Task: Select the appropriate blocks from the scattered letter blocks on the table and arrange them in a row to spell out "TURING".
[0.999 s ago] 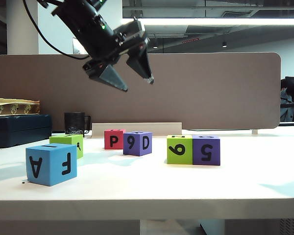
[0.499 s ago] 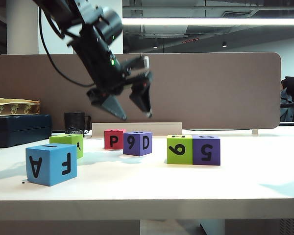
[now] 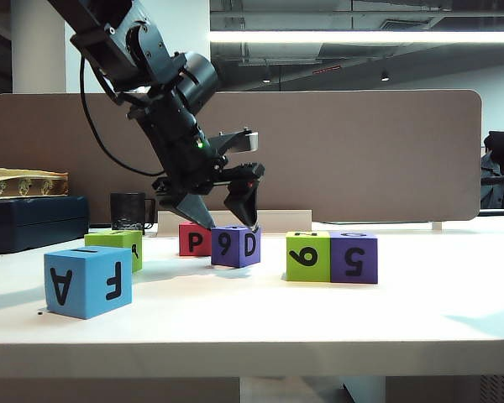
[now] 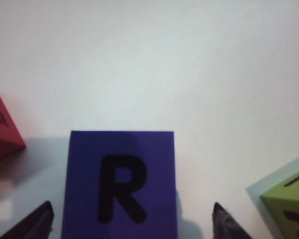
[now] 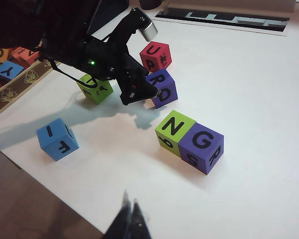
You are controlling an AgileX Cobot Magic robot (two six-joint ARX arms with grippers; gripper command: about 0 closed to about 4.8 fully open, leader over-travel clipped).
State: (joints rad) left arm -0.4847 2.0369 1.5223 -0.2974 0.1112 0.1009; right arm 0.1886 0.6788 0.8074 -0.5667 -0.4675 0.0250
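A purple letter block with R on top (image 4: pixel 122 184) sits mid-table (image 3: pixel 237 245), beside a red block (image 3: pixel 195 238). My left gripper (image 3: pixel 227 220) hangs just over the purple block, open, one fingertip (image 4: pixel 45 219) on each side and clear of it. A lime green N block (image 5: pixel 174 128) and a purple G block (image 5: pixel 202 144) touch side by side to the right. A blue block (image 3: pixel 88 281) and another lime green block (image 3: pixel 118 245) lie on the left. My right gripper (image 5: pixel 131 211) is shut and empty above the table's near edge.
A black mug (image 3: pixel 130 210) stands at the back left by a dark box (image 3: pixel 29 222) topped with a gold tray. The brown-grey divider panel (image 3: pixel 361 151) closes off the back. A tray of more letter blocks (image 5: pixel 10 64) lies off the table's left side.
My left arm has come down from high over the table to just above the purple R block, jaws still open. The blocks and right gripper have not moved.
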